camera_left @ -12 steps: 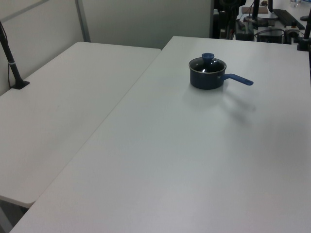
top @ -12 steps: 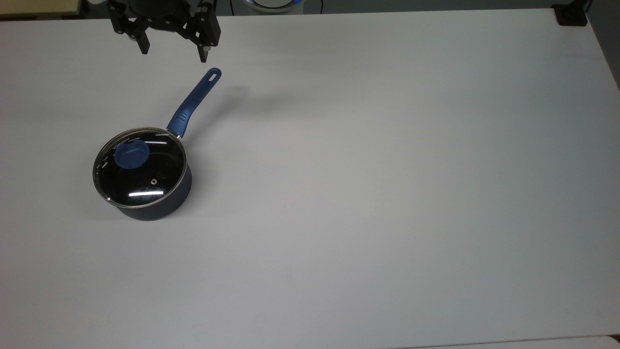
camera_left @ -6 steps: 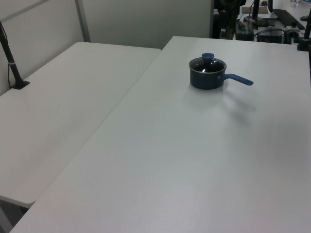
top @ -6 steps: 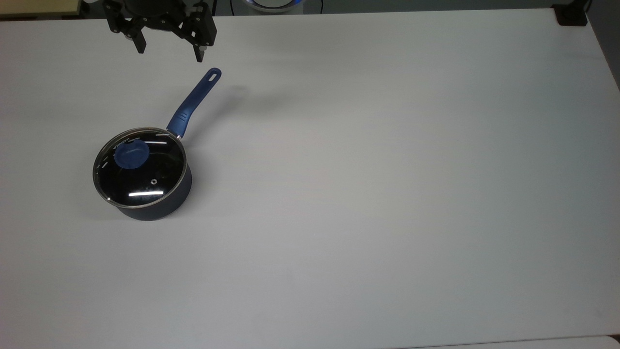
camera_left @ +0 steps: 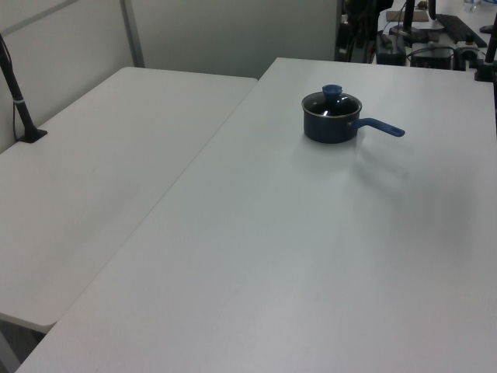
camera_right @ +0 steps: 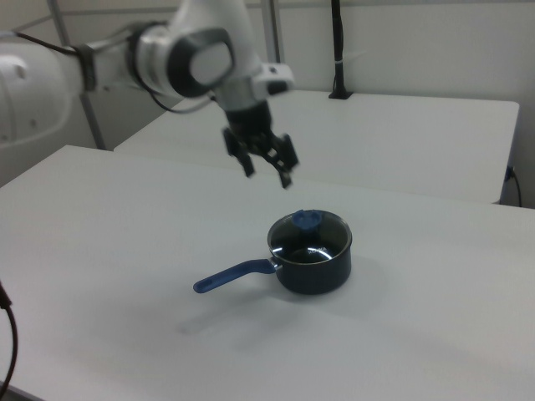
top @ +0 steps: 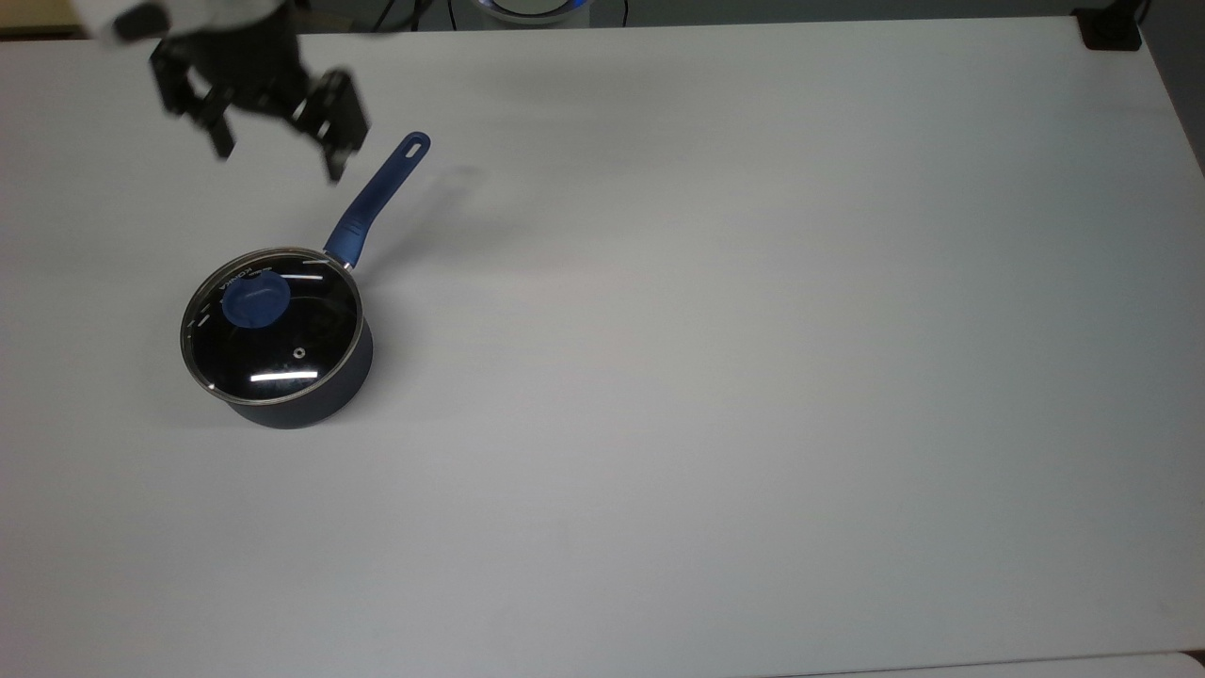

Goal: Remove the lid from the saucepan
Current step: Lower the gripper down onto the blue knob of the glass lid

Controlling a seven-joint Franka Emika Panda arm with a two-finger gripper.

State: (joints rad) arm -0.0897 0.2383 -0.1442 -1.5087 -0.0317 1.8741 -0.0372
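above the saucepan (top: 292, 377) with lid (top: 273, 325) on, spread-fingered gripper (top: 278, 162)

White table (top: 753, 377), second white table (camera_left: 93, 171) beside it, black post (camera_left: 19, 93)

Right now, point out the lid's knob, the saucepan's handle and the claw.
lid's knob (top: 255, 299): top view, on the middle of the blue knob's top.
saucepan's handle (top: 375, 202): top view, midway along the blue handle.
claw (top: 279, 166): top view, midway between its two black fingertips, which stand apart.
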